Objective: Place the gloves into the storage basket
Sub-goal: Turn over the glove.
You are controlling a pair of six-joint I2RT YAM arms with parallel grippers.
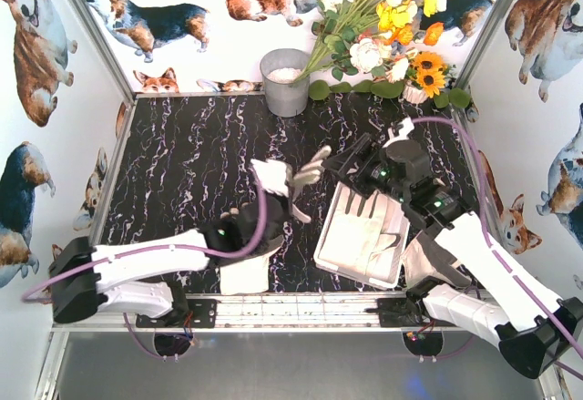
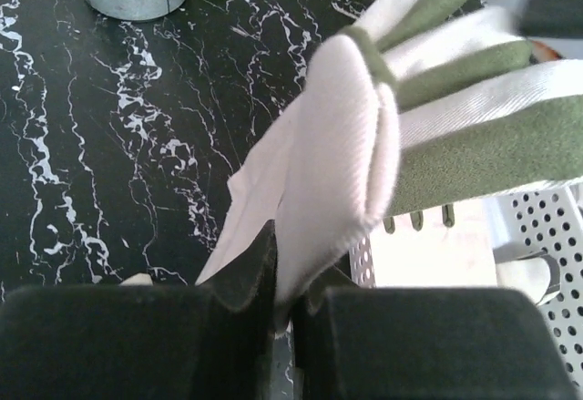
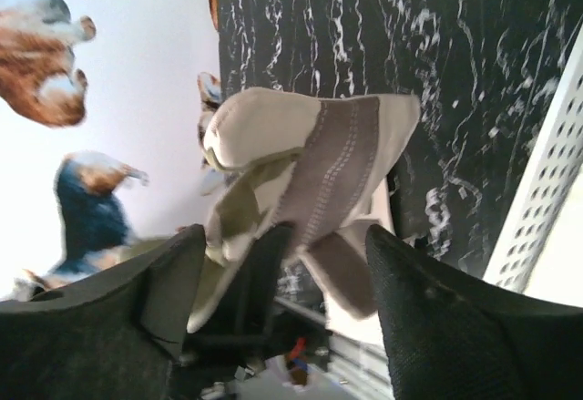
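My left gripper (image 1: 267, 204) is shut on a cream-white glove (image 1: 284, 179) and holds it up off the black marble table, just left of the white perforated storage basket (image 1: 325, 236). In the left wrist view the glove (image 2: 337, 145) rises from between the pinched fingers (image 2: 246, 272), its grey-green finger patches pointing right over the basket (image 2: 547, 227). My right gripper (image 1: 343, 175) is open beside the glove's fingertips. In the right wrist view the glove's fingers are between the spread fingers (image 3: 410, 291). More gloves (image 1: 364, 236) lie in the basket. Another glove (image 1: 244, 277) lies under my left arm.
A grey metal bucket (image 1: 285, 81) stands at the back centre, next to a bunch of artificial flowers (image 1: 383, 26). Corgi-print walls close in the table on three sides. The basket's wall (image 3: 547, 190) is close to my right gripper.
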